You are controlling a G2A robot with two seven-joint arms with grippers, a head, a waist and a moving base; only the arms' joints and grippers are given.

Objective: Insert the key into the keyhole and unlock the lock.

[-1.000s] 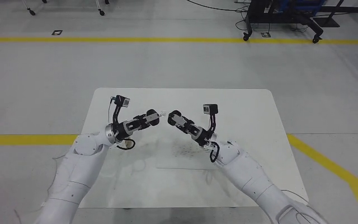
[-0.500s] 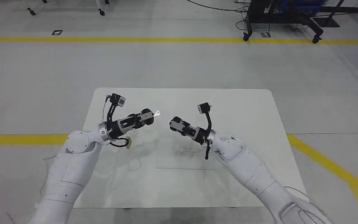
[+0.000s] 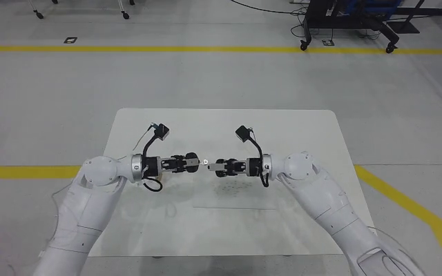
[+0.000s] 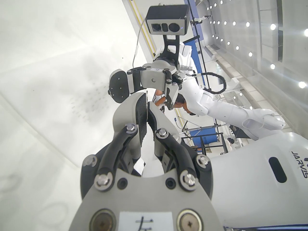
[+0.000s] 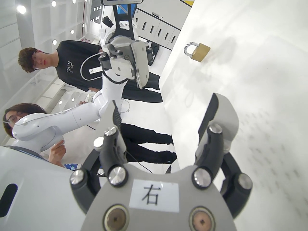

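- Brass padlock [image 5: 200,52] lay flat on the white surface [image 3: 304,131], near an edge and well apart from both claws. Its shackle looked closed, and nothing was holding it.
- The left claw [image 3: 195,163] was pinched closed on a small silvery piece, seemingly the key [image 3: 205,163]. The piece stuck out past the tips toward the other arm, above the surface.
- The right claw [image 3: 218,166] hung directly opposite, its fingers [image 5: 217,111] spread wide and empty, close to the key's free end.
- This head-on pose probably suited a handover or regrip, leaving the blade free for the keyhole. One claw would then need to steady the lock.
- So thin a key could twist or slip during the exchange.
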